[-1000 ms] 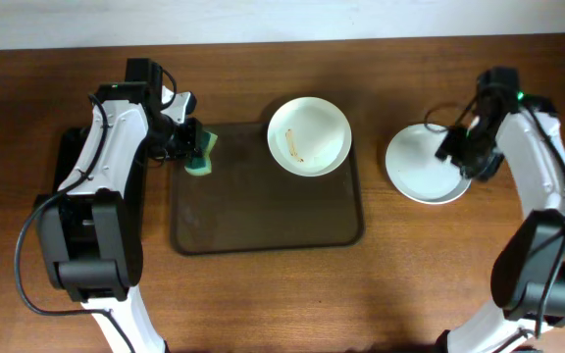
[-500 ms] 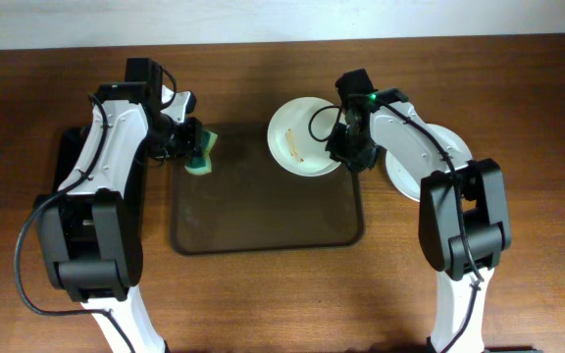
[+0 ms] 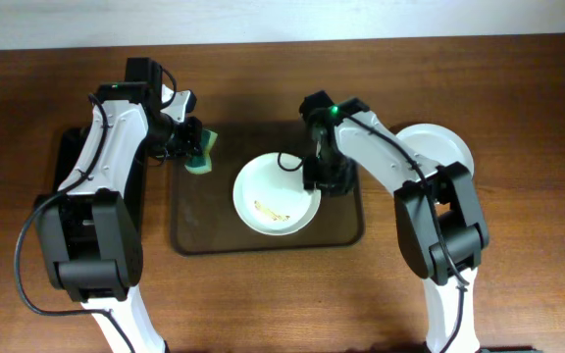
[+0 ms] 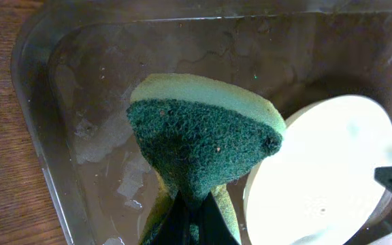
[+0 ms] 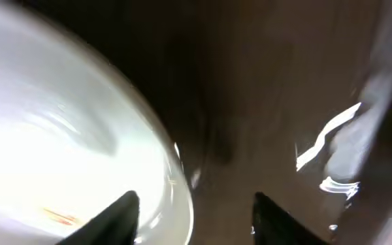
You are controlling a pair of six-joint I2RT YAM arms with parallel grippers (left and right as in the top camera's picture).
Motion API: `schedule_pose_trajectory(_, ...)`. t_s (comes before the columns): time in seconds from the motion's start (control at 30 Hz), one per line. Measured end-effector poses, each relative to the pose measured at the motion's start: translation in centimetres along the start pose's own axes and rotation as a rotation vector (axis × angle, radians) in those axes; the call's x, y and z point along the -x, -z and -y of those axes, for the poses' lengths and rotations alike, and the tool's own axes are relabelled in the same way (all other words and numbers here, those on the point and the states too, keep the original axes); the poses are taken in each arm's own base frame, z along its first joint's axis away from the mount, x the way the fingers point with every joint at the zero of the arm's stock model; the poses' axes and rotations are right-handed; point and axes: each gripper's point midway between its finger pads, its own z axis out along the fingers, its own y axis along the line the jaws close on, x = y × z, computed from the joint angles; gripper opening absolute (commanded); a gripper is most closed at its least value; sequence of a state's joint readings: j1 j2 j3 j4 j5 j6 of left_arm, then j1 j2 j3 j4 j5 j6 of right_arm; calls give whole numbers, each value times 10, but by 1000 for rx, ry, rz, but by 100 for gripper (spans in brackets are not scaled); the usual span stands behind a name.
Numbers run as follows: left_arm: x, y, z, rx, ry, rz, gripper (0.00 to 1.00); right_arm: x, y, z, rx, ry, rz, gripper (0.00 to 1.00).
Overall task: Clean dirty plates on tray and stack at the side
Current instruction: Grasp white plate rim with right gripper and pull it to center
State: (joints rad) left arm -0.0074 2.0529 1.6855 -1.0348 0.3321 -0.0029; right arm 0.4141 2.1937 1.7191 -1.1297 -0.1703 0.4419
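- Brown wooden table (image 3: 263,304) carries all items; a pale wall strip borders its far edge.
- Right gripper (image 5: 199,212): the fingers (image 5: 124,216) stand well apart and straddle the right rim of the smeared plate (image 3: 275,194). One finger is over the plate's inside, the other over the bare tray. The wrist view is blurred, so contact with the rim cannot be confirmed.
- Smeared plate: round, no long axis, lying flat and face up in the middle of the tray (image 3: 199,235). Its short orange-brown smear (image 3: 273,209) runs roughly left to right in the overhead view.
- Left gripper (image 4: 189,224): closed tight on the middle of one sponge (image 4: 203,136). The green scouring face turns toward the wrist camera, with the yellow layer behind it. The sponge hangs over the tray's far left corner, well apart from the plate.
- Tray: one, dark brown, long axis left to right.
- White plate (image 3: 439,145): off the tray on the right, partly under the right arm. Whether it sits on another plate cannot be told.
- Black tray (image 3: 67,157): one, under the left arm.
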Motion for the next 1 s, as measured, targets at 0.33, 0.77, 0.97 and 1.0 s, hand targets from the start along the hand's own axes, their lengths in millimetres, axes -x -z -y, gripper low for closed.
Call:
schedule_pose_trajectory(0.33, 2, 0, 0, 0, -2, 6, 1, 37, -2, -48, 30, 963, 158, 61)
schedule_pose_trajectory(0.77, 4, 0, 0, 0, -6, 17, 1, 42, -23, -62, 18, 961, 169, 4)
schedule_pose_trajectory(0.97, 5, 0, 0, 0, -7, 21, 1, 24, -18, -36, -67, 562, 62, 4)
schedule_pose_trajectory(1.0, 5, 0, 0, 0, -7, 22, 1, 19, -17, -30, -88, 479, 40, 4)
